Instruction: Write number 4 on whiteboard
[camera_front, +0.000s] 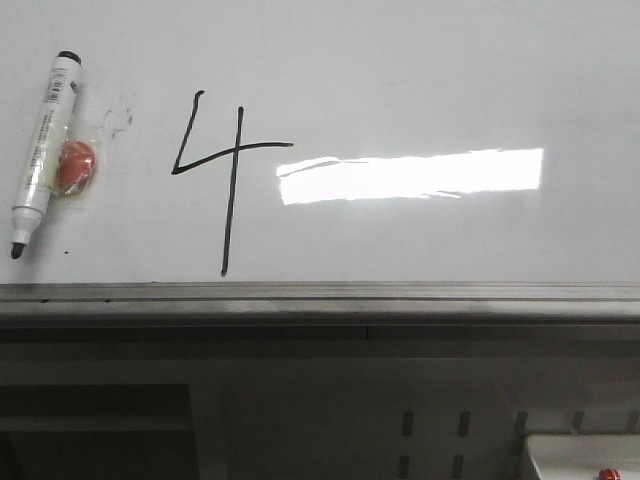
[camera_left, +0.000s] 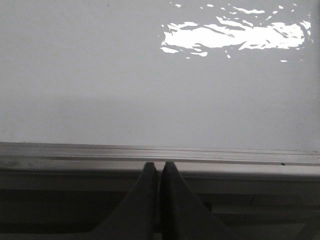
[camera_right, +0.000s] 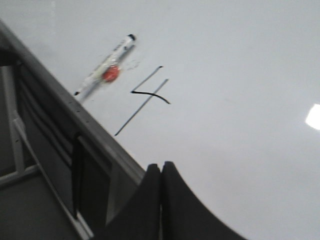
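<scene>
A thin black number 4 (camera_front: 226, 160) stands on the whiteboard (camera_front: 420, 80), left of a bright light reflection. It also shows in the right wrist view (camera_right: 147, 96), on the board (camera_right: 240, 75). A white marker with a black tip (camera_front: 42, 152) hangs on the board left of the 4, beside a red magnet (camera_front: 73, 166); the marker shows in the right wrist view too (camera_right: 104, 66). My left gripper (camera_left: 160, 166) is shut and empty, in front of the board's grey bottom rail (camera_left: 75, 152). My right gripper (camera_right: 161, 166) is shut and empty, over the board, away from the 4. Neither gripper shows in the front view.
The grey metal rail (camera_front: 320, 298) runs along the board's lower edge. Below it is a dark cabinet (camera_front: 100, 420) with a slotted panel (camera_front: 450, 430). A white box with a red part (camera_front: 585, 460) sits at the lower right. Faint smudges (camera_front: 118, 112) lie near the marker.
</scene>
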